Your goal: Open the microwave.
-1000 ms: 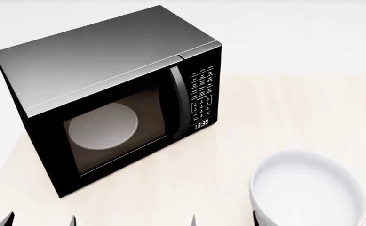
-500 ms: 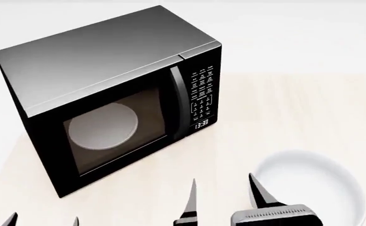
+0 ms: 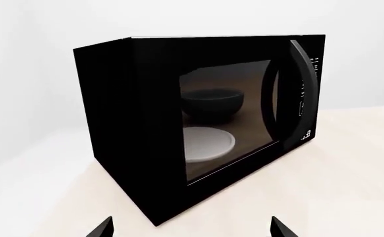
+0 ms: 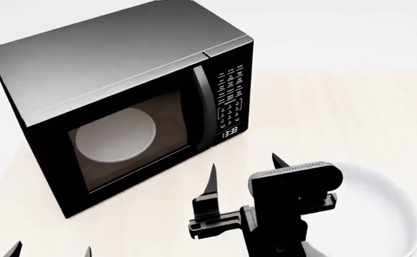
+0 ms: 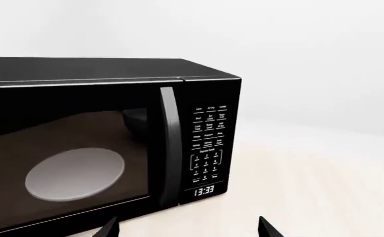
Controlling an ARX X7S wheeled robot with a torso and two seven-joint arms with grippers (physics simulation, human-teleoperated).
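The microwave [image 4: 123, 80] is a black box with a grey top, standing on the pale table, its glass door shut. Behind the glass lies the white turntable plate [image 4: 116, 135]. A vertical door handle [image 4: 202, 107] runs between the window and the keypad [image 4: 230, 96], with the clock [image 4: 229, 131] below. My right gripper [image 4: 244, 166] is open, just in front of the microwave's front right corner, touching nothing. In the right wrist view the right gripper [image 5: 186, 228] faces the handle [image 5: 171, 148]. My left gripper [image 4: 51, 250] is open at the near left; in its wrist view the left gripper [image 3: 190, 228] faces the microwave [image 3: 152, 138].
A large white bowl [image 4: 380, 214] sits on the table [image 4: 337, 118] at the near right, partly behind my right arm. Pale tabletop stretches to the right of the microwave.
My right arm has risen into view and moved forward toward the microwave's front right corner, fingers still apart. The left gripper has hardly moved. The door stays shut.
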